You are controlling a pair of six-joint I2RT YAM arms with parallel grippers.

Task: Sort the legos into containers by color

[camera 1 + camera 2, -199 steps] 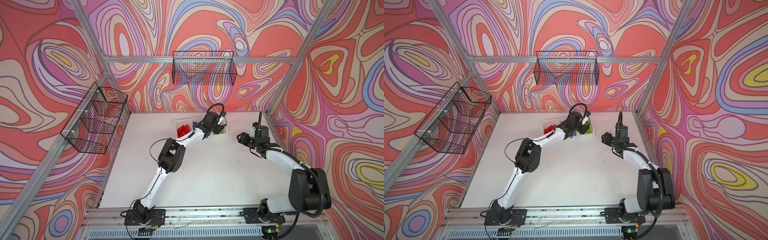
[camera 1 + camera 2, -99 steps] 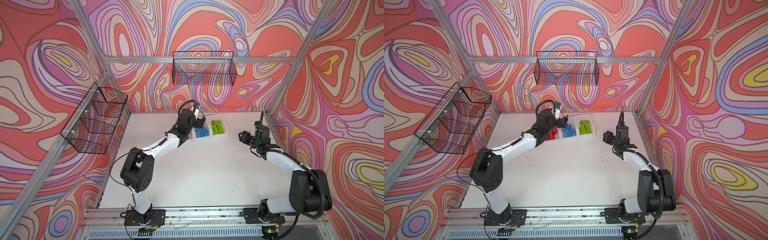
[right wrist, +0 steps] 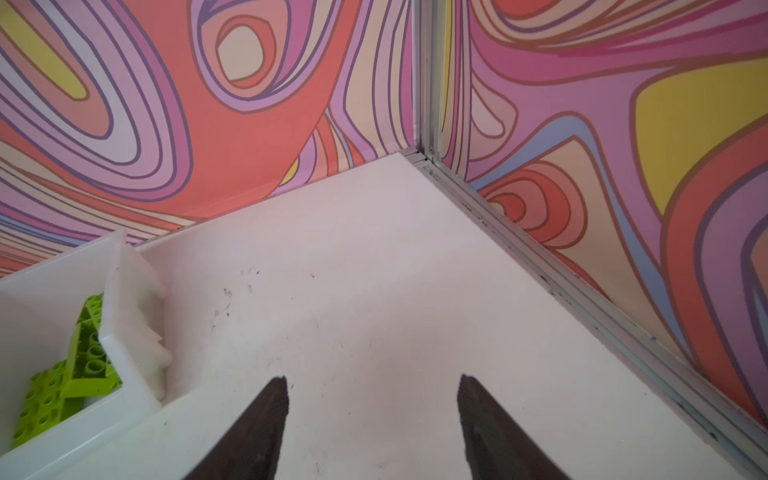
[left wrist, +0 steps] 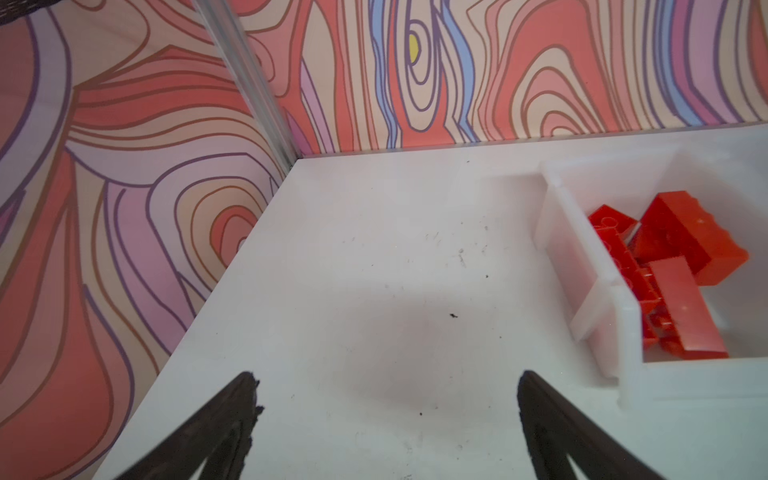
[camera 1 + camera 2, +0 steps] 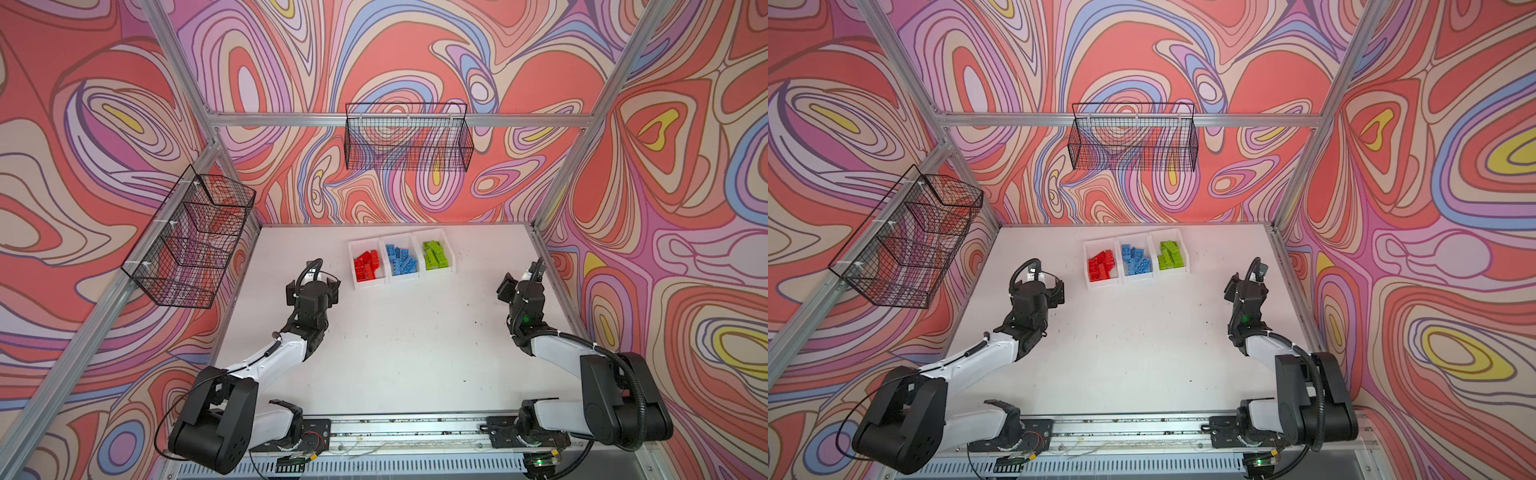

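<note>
The legos lie sorted inside the containers [image 5: 401, 279], three white bins joined in a row near the middle of the counter's far edge. The red bricks [image 5: 366, 266] fill the bin toward the left edge. The blue bricks [image 5: 401, 261] are in the middle one and the lime green bricks [image 5: 435, 255] in the bin toward the right edge. In each bin the bricks are heaped loosely, some flat and some tilted. Both top views show the same order, with the row [image 5: 1138, 278] standing a little clear of the back wall. No brick lies on the open counter [image 5: 395, 353], which carries only dark specks.

The left gripper [image 5: 312, 283] hangs over the counter just beside the red bin, on its near-left side and not touching it. Its jaws are spread wide, and the left wrist view shows only bare surface between them [image 4: 386, 378], with the red bin off to one side. The right gripper [image 5: 521, 279] sits close to the counter's right edge, well apart from the green bin. Its jaws stand apart over bare counter [image 3: 374, 379] and hold nothing, facing the far right corner.

Black wire baskets hang on the left wall [image 5: 191, 241] and the back wall [image 5: 409, 143].
</note>
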